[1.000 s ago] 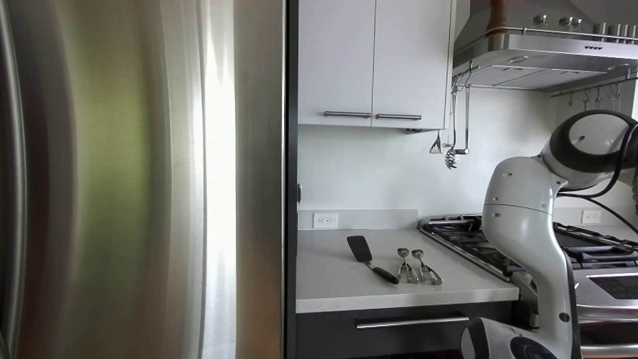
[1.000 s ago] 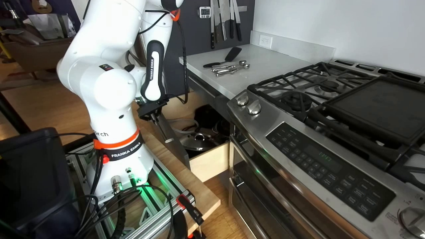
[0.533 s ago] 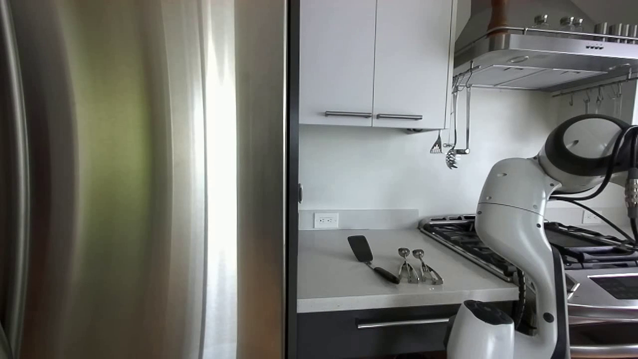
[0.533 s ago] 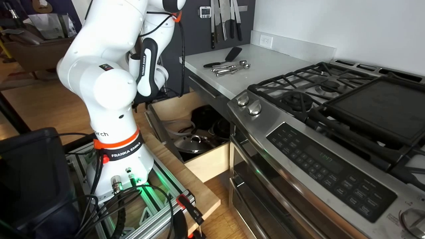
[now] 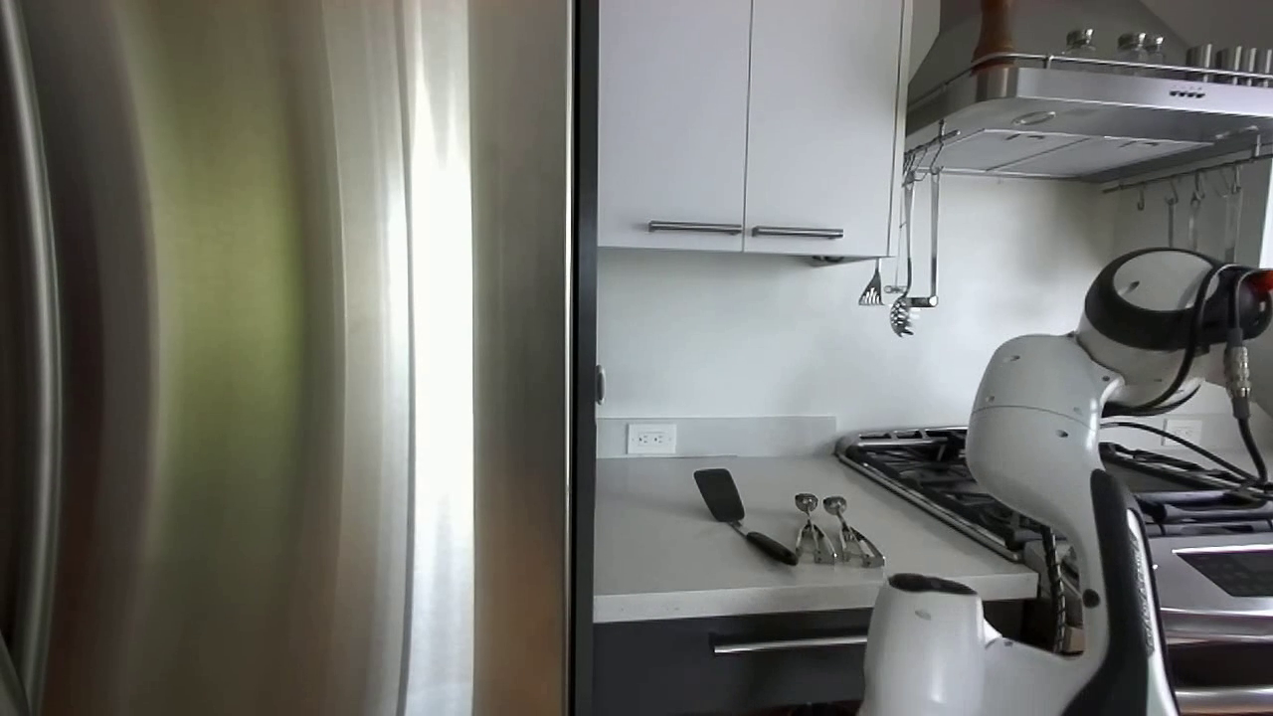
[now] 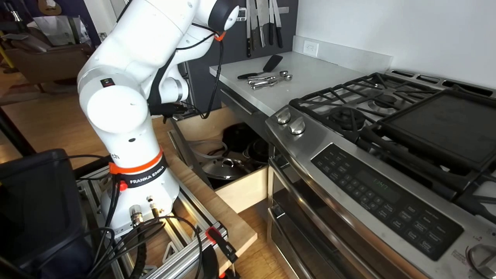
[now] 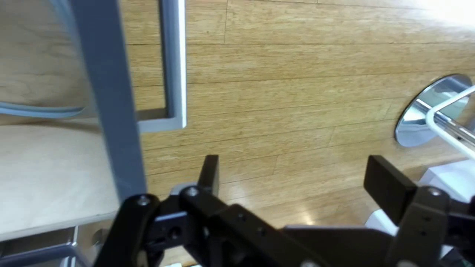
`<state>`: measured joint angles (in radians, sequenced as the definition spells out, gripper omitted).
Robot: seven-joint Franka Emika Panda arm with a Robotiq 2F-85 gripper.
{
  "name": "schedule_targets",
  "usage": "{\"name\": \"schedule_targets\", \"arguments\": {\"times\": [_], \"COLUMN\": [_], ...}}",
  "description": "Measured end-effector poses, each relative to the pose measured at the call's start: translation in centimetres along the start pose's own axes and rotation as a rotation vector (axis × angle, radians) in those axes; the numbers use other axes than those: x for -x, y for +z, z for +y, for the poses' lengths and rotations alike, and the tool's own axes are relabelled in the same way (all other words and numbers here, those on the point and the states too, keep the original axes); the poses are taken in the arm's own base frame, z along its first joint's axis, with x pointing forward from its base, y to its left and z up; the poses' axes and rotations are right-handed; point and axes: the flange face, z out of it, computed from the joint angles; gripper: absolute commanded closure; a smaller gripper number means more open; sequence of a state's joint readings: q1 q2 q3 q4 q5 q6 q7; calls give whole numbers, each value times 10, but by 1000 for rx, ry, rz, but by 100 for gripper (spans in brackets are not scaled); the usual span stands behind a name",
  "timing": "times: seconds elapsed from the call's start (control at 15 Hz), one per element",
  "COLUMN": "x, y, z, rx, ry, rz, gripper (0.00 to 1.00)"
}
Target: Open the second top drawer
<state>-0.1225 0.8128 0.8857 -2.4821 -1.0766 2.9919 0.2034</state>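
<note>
The second top drawer point(image 6: 242, 190) is pulled out below the counter, its light wooden box showing a lidded pan and tubing inside. Its grey front panel point(image 7: 109, 96) crosses the left of the wrist view, with the silver bar handle point(image 7: 181, 66) standing off it. My gripper point(image 7: 293, 159) is open, both fingers well apart with only floor seen between them. It sits to the outer side of the front panel, clear of the handle. In an exterior view the black gripper point(image 6: 166, 111) is partly hidden by the arm, above the drawer's far front corner.
A closed dark grey drawer point(image 5: 736, 681) lies directly under the counter point(image 5: 676, 587). On the counter rest a spatula point(image 6: 267, 66) and two scoops. The stove point(image 6: 310, 151) stands beside the drawer. A round chrome base point(image 7: 419, 111) is on the floor.
The drawer slid a little further out, then stayed still. My gripper, earlier at the drawer's handle, has let go, risen and moved off. The base light turned from green to warm white.
</note>
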Motion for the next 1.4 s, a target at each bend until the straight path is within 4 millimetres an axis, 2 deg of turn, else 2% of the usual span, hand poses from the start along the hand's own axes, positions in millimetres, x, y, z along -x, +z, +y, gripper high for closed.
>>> {"name": "schedule_targets", "arguments": {"times": [0.27, 0.4, 0.53, 0.67, 1.0, 1.4], "x": [-29, -33, -36, -38, -47, -51], "y": [-59, -77, -92, -109, -163, -226], "z": [50, 70, 80, 86, 84, 93], "rx": [72, 94, 115, 147, 318, 542], "ry": [78, 124, 171, 208, 233, 330], "rz": [44, 8, -50, -107, -252, -294], "gripper": [0, 0, 0, 0, 0, 0]}}
